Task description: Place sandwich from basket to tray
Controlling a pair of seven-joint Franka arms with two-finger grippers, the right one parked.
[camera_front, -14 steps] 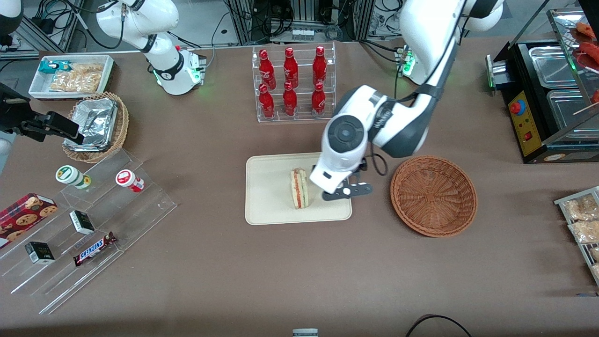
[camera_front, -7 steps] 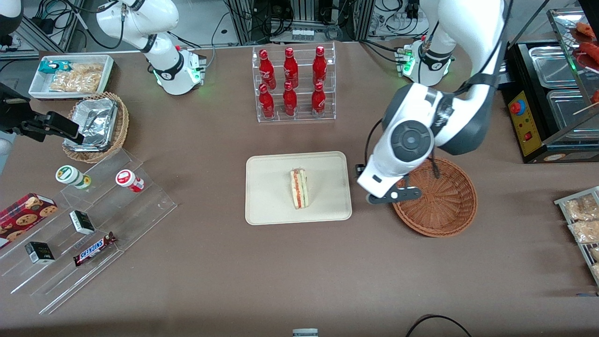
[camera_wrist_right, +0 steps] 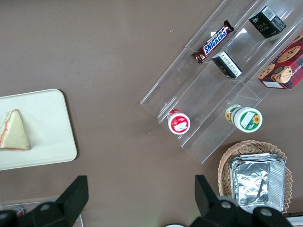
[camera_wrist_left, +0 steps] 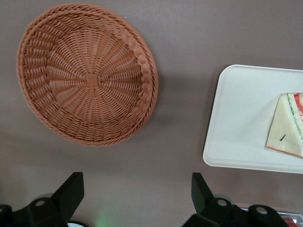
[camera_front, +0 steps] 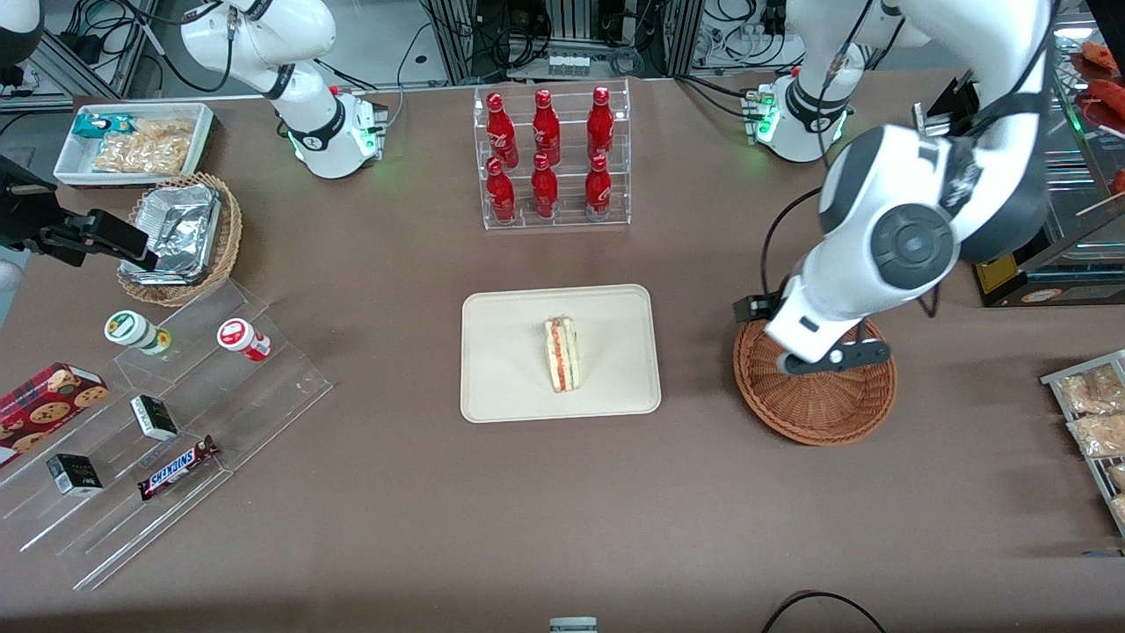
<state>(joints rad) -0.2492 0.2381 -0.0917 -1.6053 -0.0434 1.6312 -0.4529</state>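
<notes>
The tray (camera_front: 501, 387) holds the sandwich (camera_front: 562, 353); the basket (camera_front: 817, 406) beneath me looks empty. My gripper (camera_wrist_left: 137, 198) hangs above it, fingers spread wide, holding nothing. The sandwich seems light and soft; I'd pinch its bread faces gently.

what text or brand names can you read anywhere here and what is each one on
"SNICKERS": on the chocolate bar on the clear stepped stand.
Red bottles, cookie box, small black boxes and round lidded cups: print unreadable.
Sandwich, tray, basket, gripper: no text.
</notes>
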